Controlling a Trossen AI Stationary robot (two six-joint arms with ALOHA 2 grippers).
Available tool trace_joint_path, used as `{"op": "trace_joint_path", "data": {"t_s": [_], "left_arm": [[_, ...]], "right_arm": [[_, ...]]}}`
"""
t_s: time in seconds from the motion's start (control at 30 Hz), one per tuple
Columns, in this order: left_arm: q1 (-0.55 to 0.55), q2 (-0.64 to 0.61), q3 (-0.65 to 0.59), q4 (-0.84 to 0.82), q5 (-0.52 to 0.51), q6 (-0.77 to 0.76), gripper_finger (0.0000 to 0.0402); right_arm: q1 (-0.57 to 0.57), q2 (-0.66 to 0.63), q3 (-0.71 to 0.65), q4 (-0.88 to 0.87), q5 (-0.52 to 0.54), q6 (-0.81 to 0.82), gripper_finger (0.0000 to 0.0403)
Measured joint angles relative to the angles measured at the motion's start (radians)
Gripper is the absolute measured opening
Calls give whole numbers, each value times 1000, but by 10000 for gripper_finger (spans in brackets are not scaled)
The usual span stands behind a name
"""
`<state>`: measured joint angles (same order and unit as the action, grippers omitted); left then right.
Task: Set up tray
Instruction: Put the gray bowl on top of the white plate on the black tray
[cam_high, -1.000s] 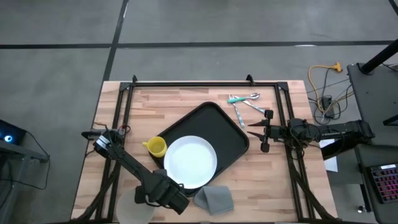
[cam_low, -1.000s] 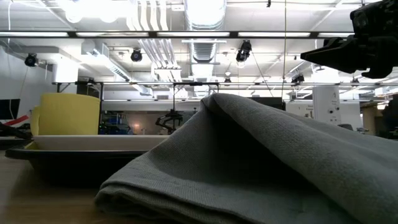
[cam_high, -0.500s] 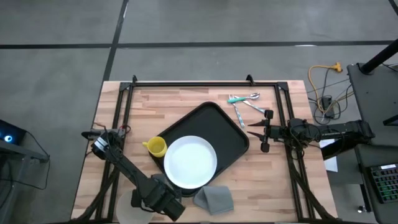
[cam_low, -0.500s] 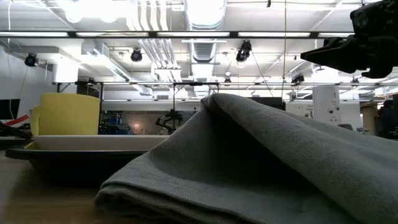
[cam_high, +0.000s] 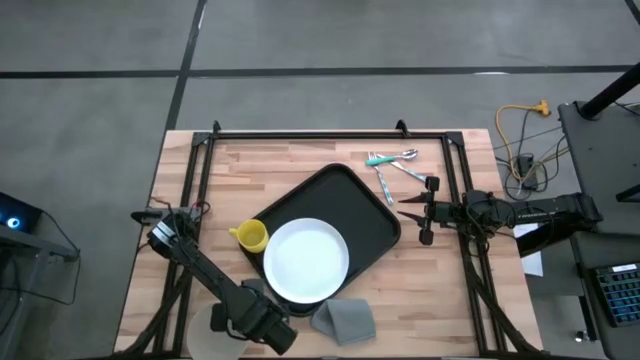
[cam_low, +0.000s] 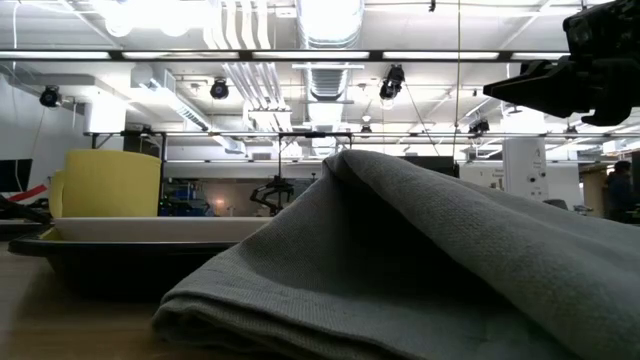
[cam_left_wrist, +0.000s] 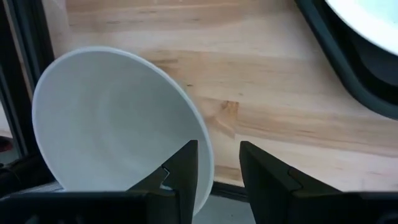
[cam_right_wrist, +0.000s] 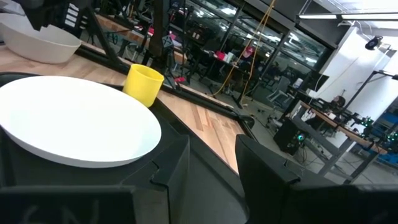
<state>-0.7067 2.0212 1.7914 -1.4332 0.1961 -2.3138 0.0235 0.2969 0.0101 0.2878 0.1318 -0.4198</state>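
Observation:
The black tray (cam_high: 345, 205) lies slantwise at the table's middle. The white plate (cam_high: 305, 260) rests on its near-left half. A yellow cup (cam_high: 250, 236) stands on the tray at its left corner. A white bowl (cam_left_wrist: 112, 124) sits near the table's near-left corner. My left gripper (cam_left_wrist: 219, 177) is open, pointing down, with one finger over the bowl's inside and one outside its rim. My right gripper (cam_right_wrist: 212, 162) is open and raised above the tray's right edge (cam_high: 395, 225), holding nothing. My left gripper stands astride the bowl's rim (cam_left_wrist: 208, 165) on the side toward the tray, coming from above. One finger (cam_left_wrist: 180, 171) is over the hollow, the other (cam_left_wrist: 264, 177) over the wood. Whether either finger touches the rim, I cannot tell. The bowl rests on the table.
A folded grey cloth (cam_high: 343, 318) lies at the near edge, right of my left gripper, and fills the low view (cam_low: 420, 260). Cutlery (cam_high: 392, 165) lies on the wood beyond the tray's far-right corner. Black frame rails (cam_high: 195, 190) run along the table's sides.
My left gripper has moved a little toward the table's near-left corner and now covers more of the bowl. The bowl, tray, plate and cup have stayed in place.

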Motion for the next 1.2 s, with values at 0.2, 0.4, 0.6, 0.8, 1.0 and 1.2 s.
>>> {"op": "trace_joint_path", "data": {"t_s": [0.2,0.4,0.6,0.8,1.0,1.2], "left_arm": [[-21,0,3,5,-1,1,104],[-26,0,9,55,-4,0,104],[-26,1,-7,54,-15,5,104],[-28,1,-51,51,-14,8,104],[-28,2,-125,110,-15,20,104],[-33,2,-180,133,-14,26,104]], "right_arm": [[0,0,0,0,0,0,123],[0,0,0,0,0,0,123],[0,0,0,0,0,0,123],[0,0,0,0,0,0,123],[0,0,0,0,0,0,123],[0,0,0,0,0,0,123]]}}
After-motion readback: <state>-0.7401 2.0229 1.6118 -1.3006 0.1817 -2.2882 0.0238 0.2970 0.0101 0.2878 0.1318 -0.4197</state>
